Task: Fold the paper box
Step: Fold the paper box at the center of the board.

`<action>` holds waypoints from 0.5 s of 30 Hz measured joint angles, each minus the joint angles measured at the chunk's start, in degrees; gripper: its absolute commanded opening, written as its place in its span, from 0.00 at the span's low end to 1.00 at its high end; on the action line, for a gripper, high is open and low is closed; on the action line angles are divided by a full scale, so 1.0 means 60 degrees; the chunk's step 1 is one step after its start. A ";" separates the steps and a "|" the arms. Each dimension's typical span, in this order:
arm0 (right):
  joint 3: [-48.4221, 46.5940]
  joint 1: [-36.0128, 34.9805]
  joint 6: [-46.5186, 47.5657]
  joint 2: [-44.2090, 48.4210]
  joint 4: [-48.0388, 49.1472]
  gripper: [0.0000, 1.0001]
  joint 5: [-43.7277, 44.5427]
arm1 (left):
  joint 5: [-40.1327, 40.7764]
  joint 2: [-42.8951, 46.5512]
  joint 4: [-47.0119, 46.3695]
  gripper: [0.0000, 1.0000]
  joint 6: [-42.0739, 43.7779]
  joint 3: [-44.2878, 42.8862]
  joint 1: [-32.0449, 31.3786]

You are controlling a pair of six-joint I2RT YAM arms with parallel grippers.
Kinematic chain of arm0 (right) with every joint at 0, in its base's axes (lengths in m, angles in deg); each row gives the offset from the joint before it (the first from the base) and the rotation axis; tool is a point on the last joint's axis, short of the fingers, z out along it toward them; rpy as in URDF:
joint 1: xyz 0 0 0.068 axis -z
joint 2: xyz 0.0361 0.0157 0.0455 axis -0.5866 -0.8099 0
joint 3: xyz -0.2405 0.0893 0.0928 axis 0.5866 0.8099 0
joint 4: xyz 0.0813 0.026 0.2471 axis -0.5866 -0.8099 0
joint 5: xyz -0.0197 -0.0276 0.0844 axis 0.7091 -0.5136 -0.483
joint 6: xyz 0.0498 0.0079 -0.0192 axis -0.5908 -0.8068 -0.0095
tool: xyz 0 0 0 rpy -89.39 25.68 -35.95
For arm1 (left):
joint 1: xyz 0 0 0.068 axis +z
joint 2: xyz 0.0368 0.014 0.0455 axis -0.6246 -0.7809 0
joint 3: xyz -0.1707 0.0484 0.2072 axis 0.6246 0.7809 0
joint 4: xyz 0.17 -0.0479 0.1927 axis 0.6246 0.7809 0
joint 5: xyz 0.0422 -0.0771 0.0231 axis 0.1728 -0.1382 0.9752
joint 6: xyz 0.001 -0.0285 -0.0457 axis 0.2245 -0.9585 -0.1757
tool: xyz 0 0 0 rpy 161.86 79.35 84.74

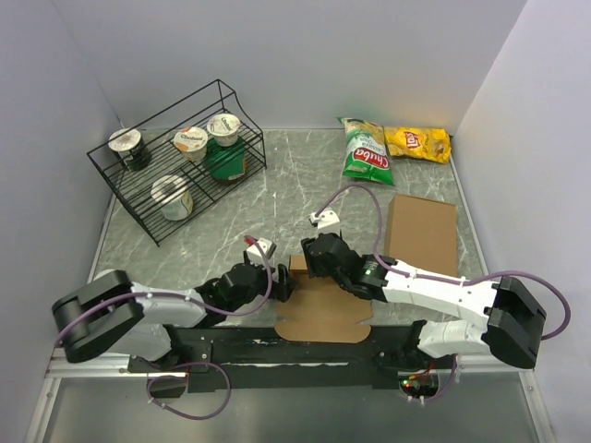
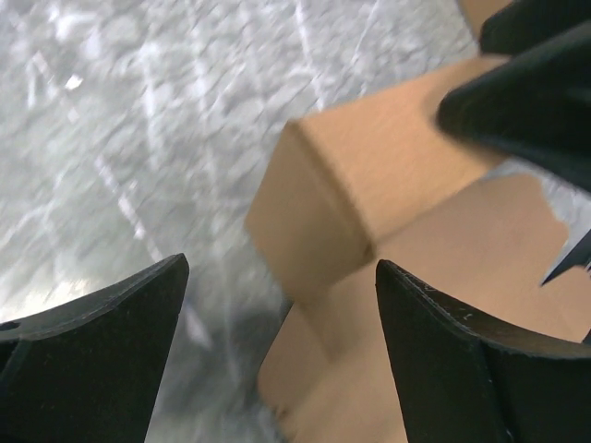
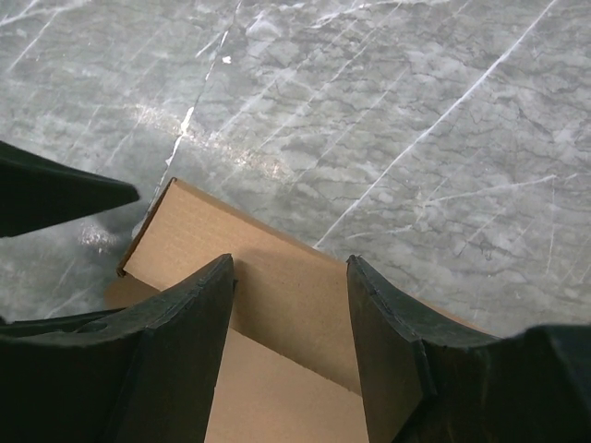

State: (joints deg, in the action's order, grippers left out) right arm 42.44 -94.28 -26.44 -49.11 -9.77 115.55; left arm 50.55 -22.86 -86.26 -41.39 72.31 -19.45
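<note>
The paper box [image 1: 325, 312] is a brown notched blank lying flat near the table's front edge, with its far flap [image 3: 222, 231] folded upright. My right gripper [image 1: 310, 255] hovers over that flap from the right. In the right wrist view its jaws [image 3: 290, 259] stand open, with the flap just beyond the fingertips [image 3: 185, 323]. My left gripper [image 1: 286, 284] is at the box's left far corner. It is open [image 2: 283, 262], and the raised flap's corner [image 2: 323, 194] shows between its fingers [image 2: 452, 351] without being pinched. Neither gripper holds anything.
A plain brown cardboard slab [image 1: 422, 233] lies right of the box. A black wire rack [image 1: 180, 166] with yoghurt cups stands at the back left. Two snack bags [image 1: 365, 148] lie at the back right. The grippers are close together over the flap.
</note>
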 measured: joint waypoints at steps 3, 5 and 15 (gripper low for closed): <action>-0.0044 0.0000 -0.0051 -0.0011 -0.0058 0.60 0.0047 | -0.0069 -0.0590 -0.0616 0.75 0.0091 -0.0208 -0.0011; -0.0051 0.0000 -0.0076 -0.0011 -0.0087 0.61 0.0069 | -0.0102 -0.0925 -0.0925 0.65 0.0124 -0.0277 -0.0011; -0.0448 0.0000 -0.0251 -0.0011 -0.0688 0.84 0.0164 | 0.1038 -0.1752 -0.1209 0.34 0.0433 -0.0736 -0.0266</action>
State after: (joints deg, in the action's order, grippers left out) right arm 39.75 -94.28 -27.95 -49.18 -13.90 116.53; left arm 56.78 -33.37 -93.52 -38.79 67.90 -21.05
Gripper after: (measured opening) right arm 0.764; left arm 0.424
